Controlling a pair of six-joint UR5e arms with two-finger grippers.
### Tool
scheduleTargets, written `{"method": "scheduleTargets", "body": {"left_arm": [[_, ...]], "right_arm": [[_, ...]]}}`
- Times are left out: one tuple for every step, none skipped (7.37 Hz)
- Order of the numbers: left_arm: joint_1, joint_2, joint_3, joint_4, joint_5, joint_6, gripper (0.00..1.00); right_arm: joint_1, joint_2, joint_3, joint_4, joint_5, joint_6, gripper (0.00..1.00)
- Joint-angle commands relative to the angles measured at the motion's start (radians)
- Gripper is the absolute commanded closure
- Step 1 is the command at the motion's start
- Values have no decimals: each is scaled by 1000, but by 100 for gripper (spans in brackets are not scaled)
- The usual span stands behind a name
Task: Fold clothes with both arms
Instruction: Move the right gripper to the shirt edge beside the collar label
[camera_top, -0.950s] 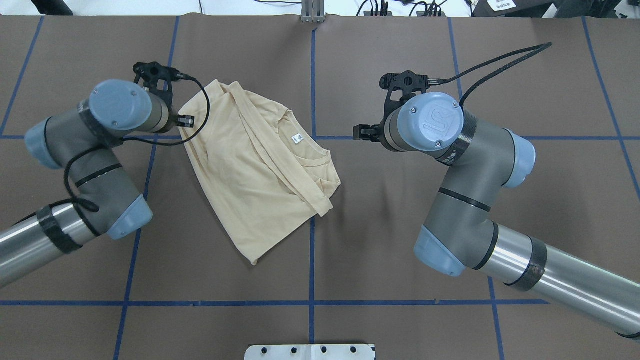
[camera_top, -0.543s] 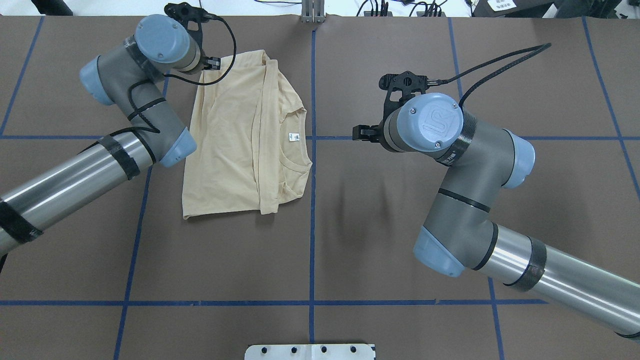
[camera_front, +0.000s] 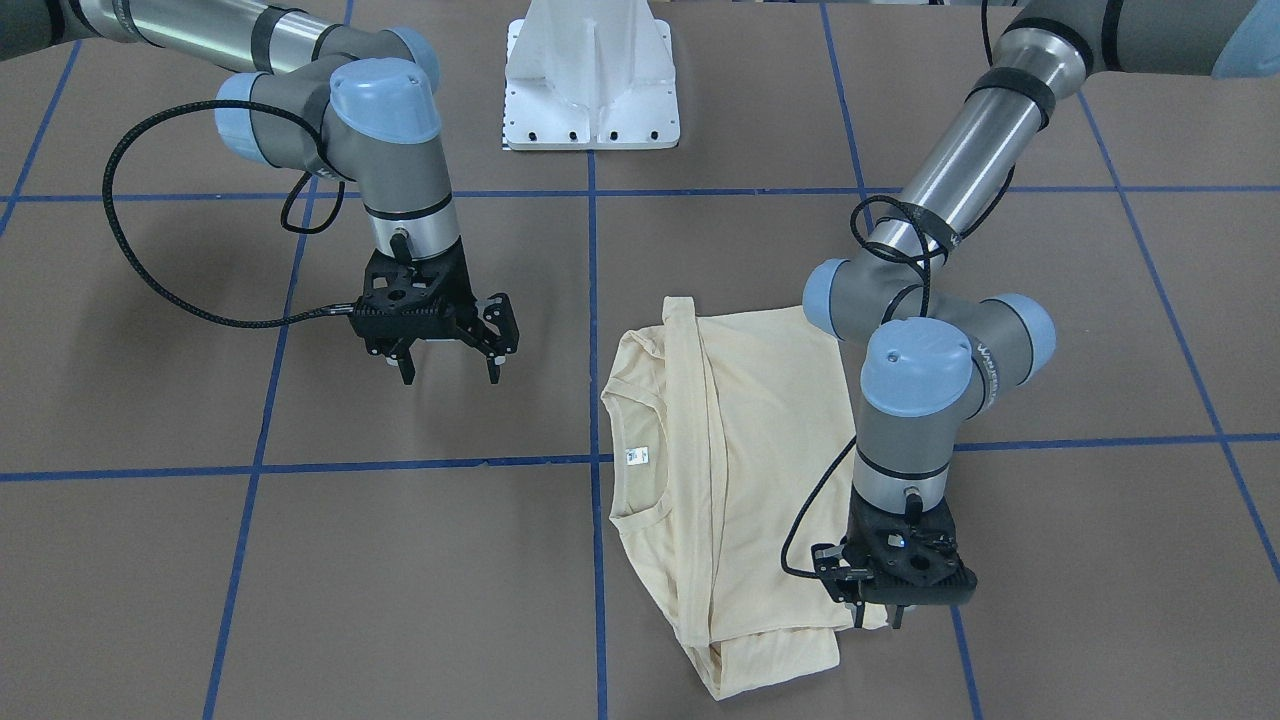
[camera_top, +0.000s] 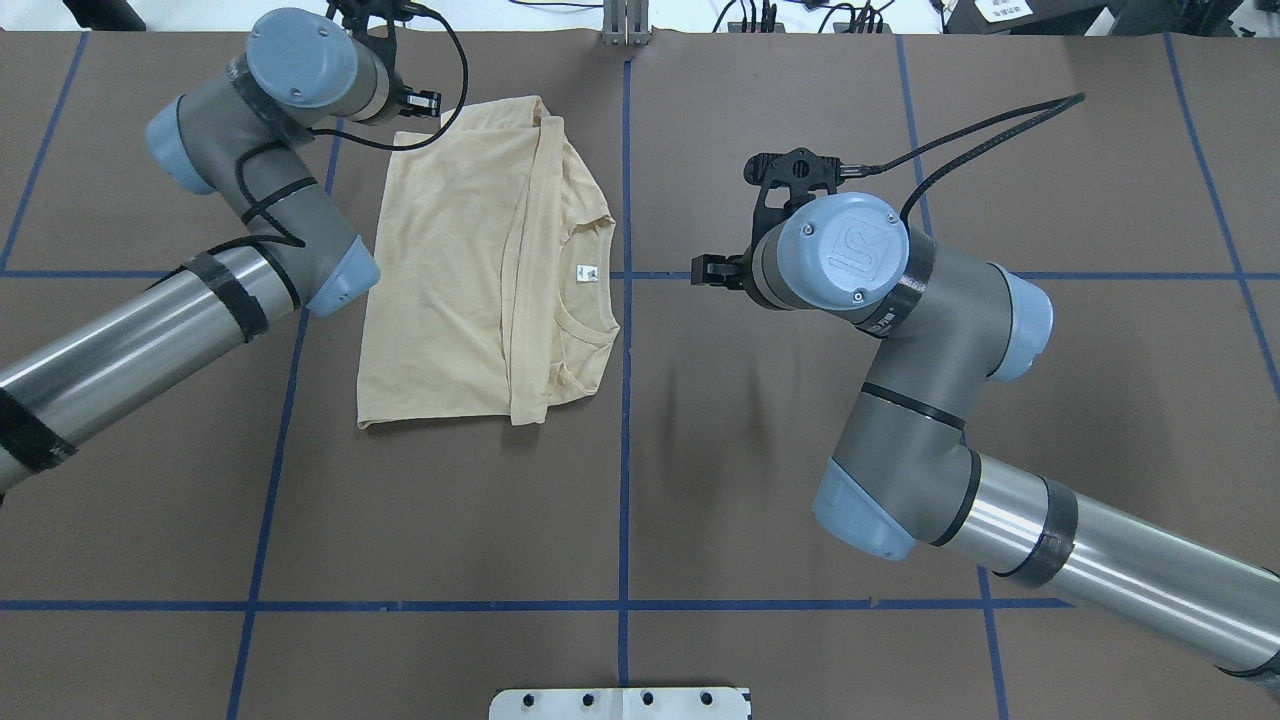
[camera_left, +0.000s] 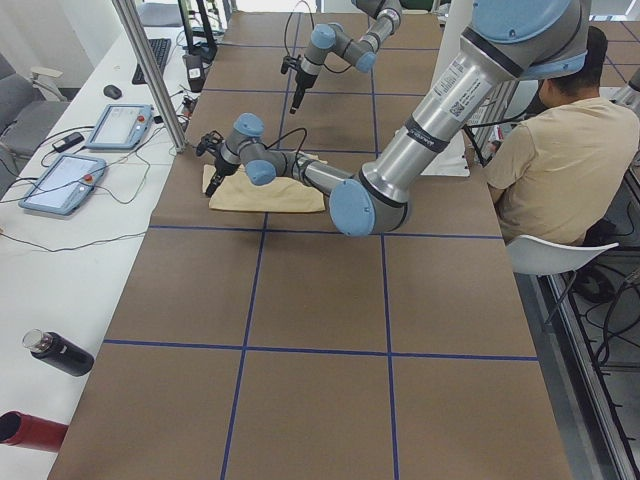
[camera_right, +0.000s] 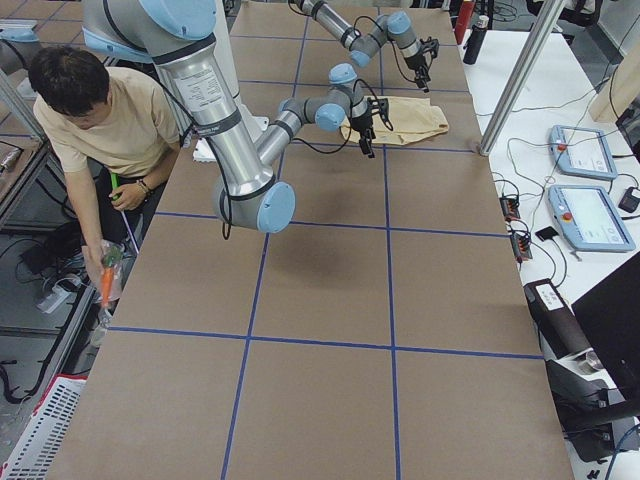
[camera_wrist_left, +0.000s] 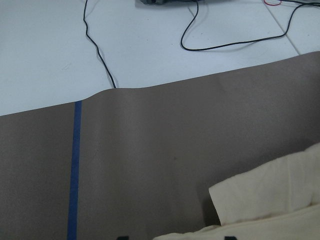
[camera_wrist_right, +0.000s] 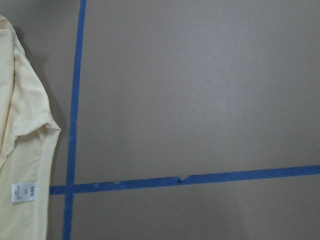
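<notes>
The pale cream-yellow shirt (camera_top: 470, 270) lies folded flat, left of the table's centre line, with its white neck label (camera_top: 585, 272) facing up. In the front-facing view the shirt (camera_front: 740, 470) has my left gripper (camera_front: 877, 618) hovering over its far corner. My left gripper (camera_top: 423, 102) is open. In the left wrist view two fingertips, set apart, straddle the cloth edge (camera_wrist_left: 260, 205). My right gripper (camera_front: 449, 372) hovers open and empty over bare table beside the collar. It also shows from overhead, the right gripper (camera_top: 712, 270). The print is hidden.
A white pedestal (camera_front: 590, 90) stands at the robot's side of the table. A person (camera_left: 545, 170) sits beside the table. Tablets (camera_left: 60, 180) and bottles (camera_left: 60, 352) lie on the white bench past the far edge. Cables (camera_wrist_left: 225, 35) trail there.
My left gripper dragged the shirt's corner toward the far edge, turning the shirt from skewed to square with the blue lines. It has barely moved since. My right gripper drifted slightly toward the shirt.
</notes>
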Motion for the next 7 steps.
{"method": "scheduleTargets", "body": {"left_arm": [[-6, 152, -209, -6, -55, 1, 0], [-4, 155, -217, -6, -55, -5, 0], [-4, 155, -217, -8, -55, -7, 0], [-3, 164, -215, -8, -55, -7, 0], [-1, 166, -217, -8, -55, -11, 0], [3, 166, -217, -9, -55, -43, 0], [3, 166, -217, -9, -55, -48, 0]], "right_arm": [[-49, 179, -203, -4, -69, 172, 2], [-74, 228, -265, -4, -88, 245, 4], [-103, 261, -311, -4, -125, 298, 11], [-124, 285, -348, -4, -157, 298, 26], [-137, 284, -355, -4, -160, 286, 52], [-145, 284, -362, -4, -160, 283, 55], [-148, 284, -370, -4, -160, 280, 55]]}}
